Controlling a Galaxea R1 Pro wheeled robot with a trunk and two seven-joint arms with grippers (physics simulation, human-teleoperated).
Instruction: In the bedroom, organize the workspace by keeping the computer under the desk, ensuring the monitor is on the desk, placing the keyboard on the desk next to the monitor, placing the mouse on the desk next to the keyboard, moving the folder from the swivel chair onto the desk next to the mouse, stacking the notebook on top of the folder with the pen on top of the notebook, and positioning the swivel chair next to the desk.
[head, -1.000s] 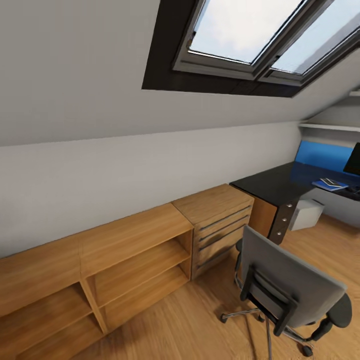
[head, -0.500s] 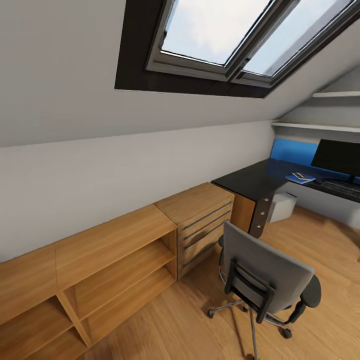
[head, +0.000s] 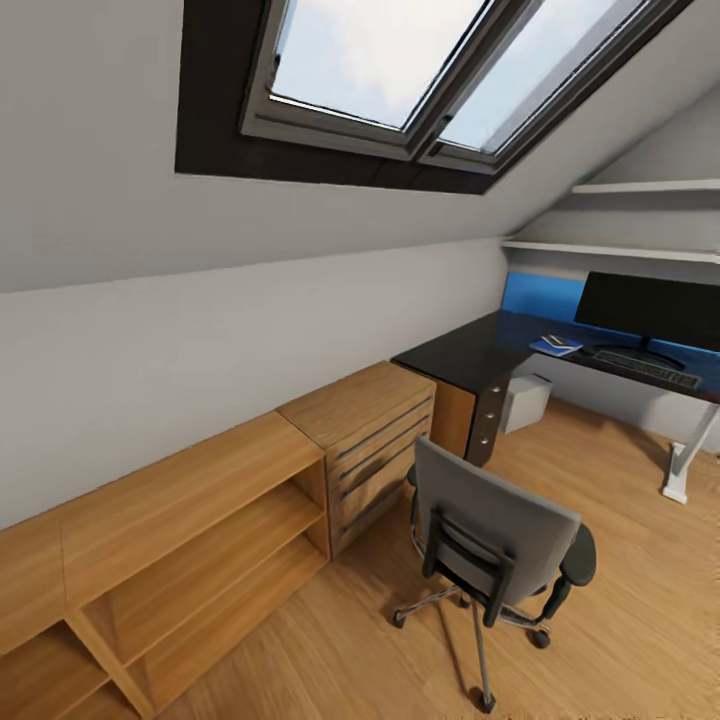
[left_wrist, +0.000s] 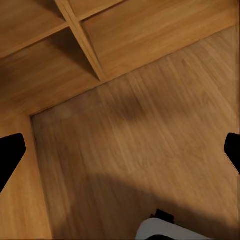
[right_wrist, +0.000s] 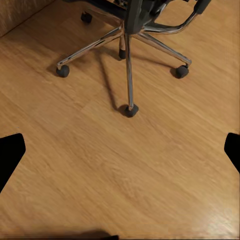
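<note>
We judge the task mostly done. Monitor (head: 650, 308) stands on the counter (head: 470, 352), keyboard (head: 645, 368) just in front of it. Computer (head: 524, 402) sits on the floor under the counter. Folder (head: 556, 346) lies on the counter beside the keyboard with something small and pale on top, probably the notebook; too small to confirm, and pen and mouse we cannot make out. What looks left: swivel chair (head: 495, 535) is near the drawer end of the counter but still apart from it, seat facing away from us, so it likely needs pushing in.

Containers: the open wood shelf unit (head: 190, 540) shows bare compartments; the wood drawer cabinet (head: 370, 440) and the counter's black drawer unit (head: 487, 420) are closed, contents hidden.

Left end effector (left_wrist: 120, 155) has fingers spread wide over floor by the shelf, holding nothing. Right end effector (right_wrist: 120, 155) likewise spread apart, empty, above floor near the chair's chrome base (right_wrist: 127, 50).
</note>
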